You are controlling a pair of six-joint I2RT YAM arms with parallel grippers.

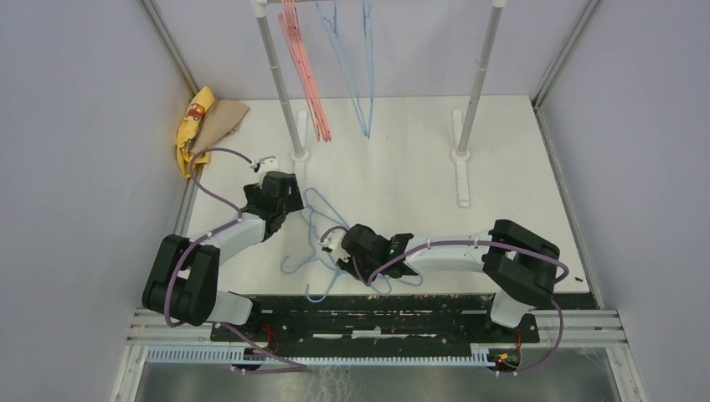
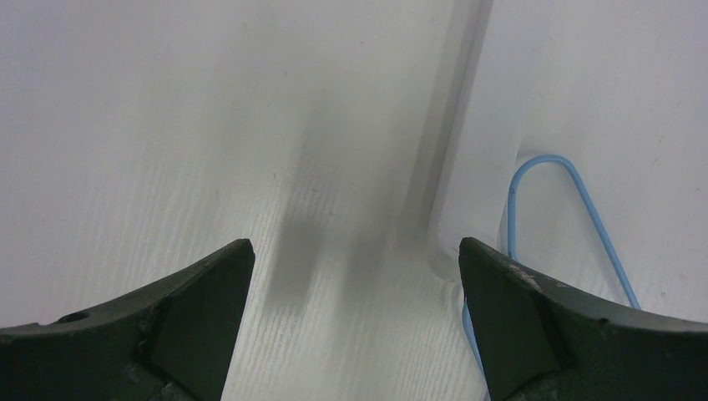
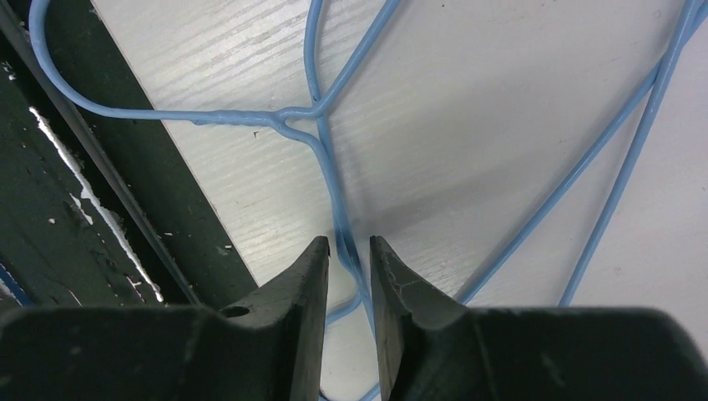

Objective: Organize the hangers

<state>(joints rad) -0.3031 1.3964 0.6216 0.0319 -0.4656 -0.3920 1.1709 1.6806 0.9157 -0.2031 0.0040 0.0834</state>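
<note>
Several light blue wire hangers point(image 1: 322, 243) lie tangled on the white table between my two arms. My right gripper point(image 1: 339, 244) is down at the table near its front edge, jaws almost together on a blue hanger's wire point(image 3: 327, 171) just below its neck; in the right wrist view the gripper point(image 3: 348, 251) has the wire running between its tips. My left gripper point(image 1: 289, 194) is wide open and empty just above the table; in the left wrist view the gripper point(image 2: 356, 259) has a blue hanger's corner point(image 2: 547, 167) to its right. Pink-red hangers point(image 1: 306, 75) and light blue hangers point(image 1: 356, 71) hang on the rack's rail at the back.
The rack's two white poles point(image 1: 280, 79) point(image 1: 479, 79) stand on base feet point(image 1: 460, 180) at the back of the table. A yellow cloth and brown paper point(image 1: 201, 121) lie at the back left. The black front rail point(image 3: 75, 217) runs close beside my right gripper.
</note>
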